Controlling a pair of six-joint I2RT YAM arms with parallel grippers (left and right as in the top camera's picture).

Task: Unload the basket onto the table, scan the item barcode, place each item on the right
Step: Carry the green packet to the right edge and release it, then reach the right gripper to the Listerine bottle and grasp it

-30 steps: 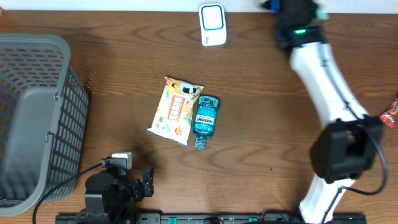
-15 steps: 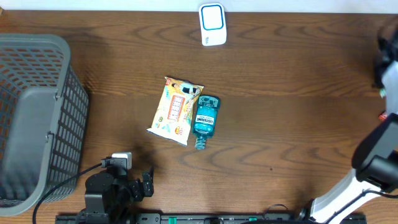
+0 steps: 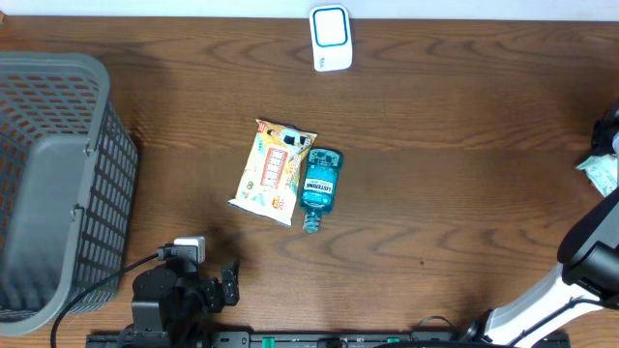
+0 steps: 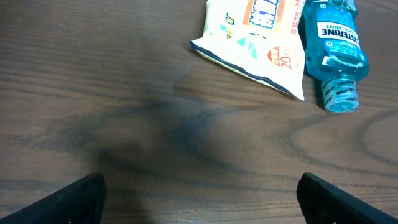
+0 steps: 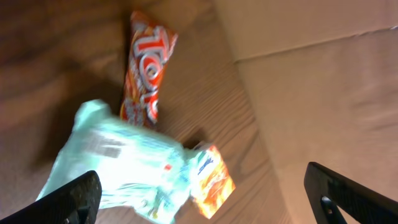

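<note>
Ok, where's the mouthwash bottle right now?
Near the centre of the overhead view, the mouthwash bottle lies flat beside the snack packet, on its right.

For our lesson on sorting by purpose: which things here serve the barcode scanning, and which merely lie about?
Job: white scanner; snack packet; mouthwash bottle.
Lying about, probably: grey basket; cardboard.

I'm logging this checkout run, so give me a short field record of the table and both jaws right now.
scanner: far edge, centre
pack: mid-table, flat, against bottle
bottle: lying beside pack, cap toward robot
basket: left side
left jaws: open, nothing between
right jaws: open, teal packet and orange wrapper below
</note>
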